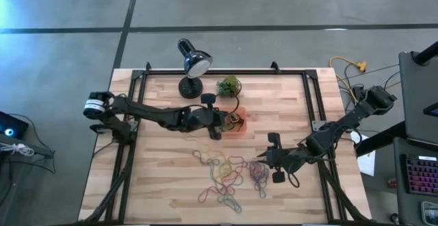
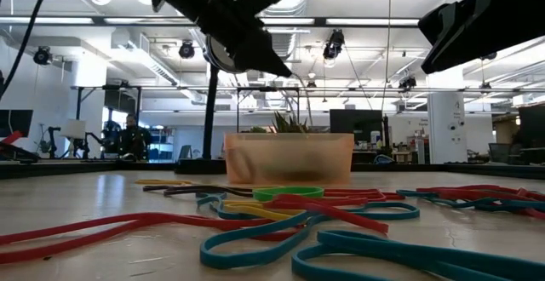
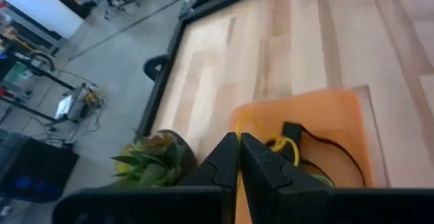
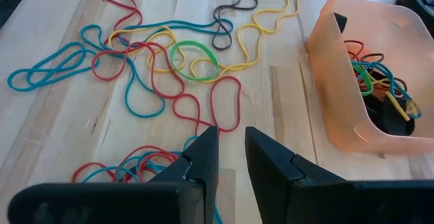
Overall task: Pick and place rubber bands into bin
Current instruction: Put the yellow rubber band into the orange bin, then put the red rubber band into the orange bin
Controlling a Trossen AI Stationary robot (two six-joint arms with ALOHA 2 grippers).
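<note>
Below and just ahead of the right gripper (image 4: 229,153), jaws parted and nothing pinched, rubber bands (image 4: 157,61) are spread; the bin (image 4: 339,75) is seen beyond, under the left gripper (image 3: 239,157), pressed together.

high view looks straight down on the whole worktop (image 1: 171,185). low view sits at worktop level, facing the room. left wrist view looks closely at the bin (image 4: 352,88), right wrist view mainly at the loose bands.

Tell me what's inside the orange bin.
The bin holds a tangle of rubber bands: green, blue, red, yellow, dark. Its near wall and the pile hide the floor, so no count.
</note>
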